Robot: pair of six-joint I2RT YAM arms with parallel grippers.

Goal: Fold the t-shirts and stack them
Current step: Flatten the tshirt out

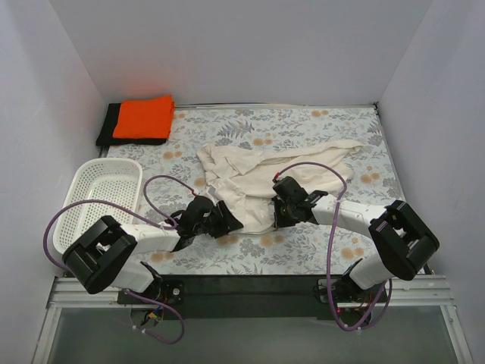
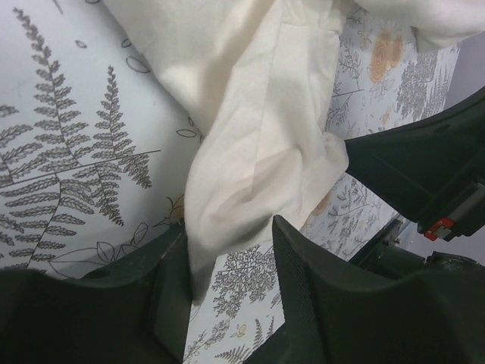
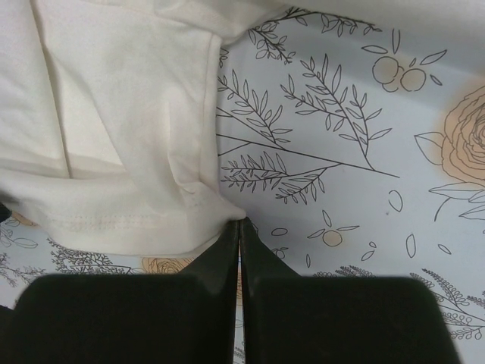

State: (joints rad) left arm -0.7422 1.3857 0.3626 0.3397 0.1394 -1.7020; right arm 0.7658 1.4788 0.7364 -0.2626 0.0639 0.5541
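When you look from the top, you see the orange t-shirt (image 1: 144, 116) folded on the black t-shirt (image 1: 104, 129) in the far left corner. A white basket (image 1: 102, 189) sits nearer on the left. The wrist views do not show any of those. The cream t-shirt (image 1: 261, 171) lies crumpled in the middle of the flowery table (image 1: 227, 258), and both grippers are at its near edge. Only the left wrist view shows that the left gripper (image 2: 229, 231) has its fingers apart, with a flap of cream cloth hanging between them. Only the right wrist view shows the right gripper (image 3: 239, 224) squeezed tight, pinching the hem corner of the cream t-shirt.
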